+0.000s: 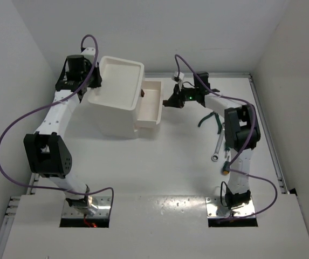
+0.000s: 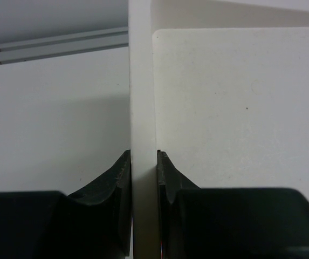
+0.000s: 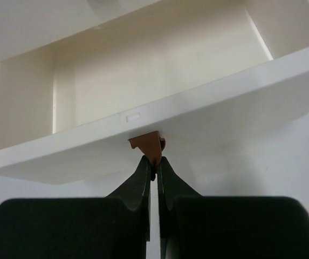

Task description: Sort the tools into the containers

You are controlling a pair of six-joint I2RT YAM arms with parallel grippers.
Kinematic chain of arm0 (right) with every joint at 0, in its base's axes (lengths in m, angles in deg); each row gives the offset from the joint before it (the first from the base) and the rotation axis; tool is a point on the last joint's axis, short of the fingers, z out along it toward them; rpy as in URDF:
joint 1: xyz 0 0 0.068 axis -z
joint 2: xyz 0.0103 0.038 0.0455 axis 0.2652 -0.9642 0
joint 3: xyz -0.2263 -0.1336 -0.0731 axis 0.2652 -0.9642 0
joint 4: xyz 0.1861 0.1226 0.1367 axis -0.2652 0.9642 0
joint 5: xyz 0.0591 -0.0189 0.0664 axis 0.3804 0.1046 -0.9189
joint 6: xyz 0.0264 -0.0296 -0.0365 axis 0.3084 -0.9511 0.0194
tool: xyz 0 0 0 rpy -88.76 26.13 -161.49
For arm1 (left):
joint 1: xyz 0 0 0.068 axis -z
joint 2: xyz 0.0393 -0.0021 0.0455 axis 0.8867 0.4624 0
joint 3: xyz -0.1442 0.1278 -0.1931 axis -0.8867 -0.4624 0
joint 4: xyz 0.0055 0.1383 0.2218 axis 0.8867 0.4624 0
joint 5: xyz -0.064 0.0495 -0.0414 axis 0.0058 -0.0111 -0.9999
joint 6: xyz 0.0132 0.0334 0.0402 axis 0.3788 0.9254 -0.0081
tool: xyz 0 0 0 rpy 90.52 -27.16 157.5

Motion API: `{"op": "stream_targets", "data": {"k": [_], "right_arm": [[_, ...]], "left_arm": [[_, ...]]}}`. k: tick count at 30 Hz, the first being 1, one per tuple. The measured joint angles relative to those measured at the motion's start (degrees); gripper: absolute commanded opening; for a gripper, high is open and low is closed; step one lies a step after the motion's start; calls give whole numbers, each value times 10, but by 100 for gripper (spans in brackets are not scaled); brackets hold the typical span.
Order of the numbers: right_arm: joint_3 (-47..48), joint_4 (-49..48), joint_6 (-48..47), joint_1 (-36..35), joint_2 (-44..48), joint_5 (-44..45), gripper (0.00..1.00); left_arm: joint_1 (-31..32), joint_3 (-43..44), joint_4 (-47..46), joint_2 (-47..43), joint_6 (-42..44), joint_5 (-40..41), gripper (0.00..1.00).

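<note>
No text, label, brand or number can be read anywhere, neither on the cabinet [image 1: 114, 116] nor the drawer [image 1: 150, 105].

From above, the right arm [image 1: 240, 135] lies over part of the tool pile. The slim wrench [image 1: 218, 147] loses its upper end against the arm. A yellowish-tipped tool [image 1: 226, 169] below it is mostly in view but too small to name. Close up, the right gripper's fingers [image 3: 139, 181] cover the lower part of the dark red handle [image 3: 148, 141]. The drawer [image 3: 283, 59] runs off both sides of that view. The cabinet wall [image 2: 142, 81] is cut off top and bottom.
</note>
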Motion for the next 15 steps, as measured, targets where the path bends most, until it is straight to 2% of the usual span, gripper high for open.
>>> {"op": "stream_targets", "data": {"k": [6,8,11,15], "right_arm": [[-41,29,-27,32,40,2,0],[-49,42,-35,43,49,0,9],[-59,61,-45,51,63,2,12],[-68,65,-56,73,83,8,5]], "left_arm": [[2,1,-2,1,1,-4,0],[4,1,-2,1,1,-8,0],[9,1,-3,2,2,-8,0],[9,1,-3,2,1,-8,0]]}}
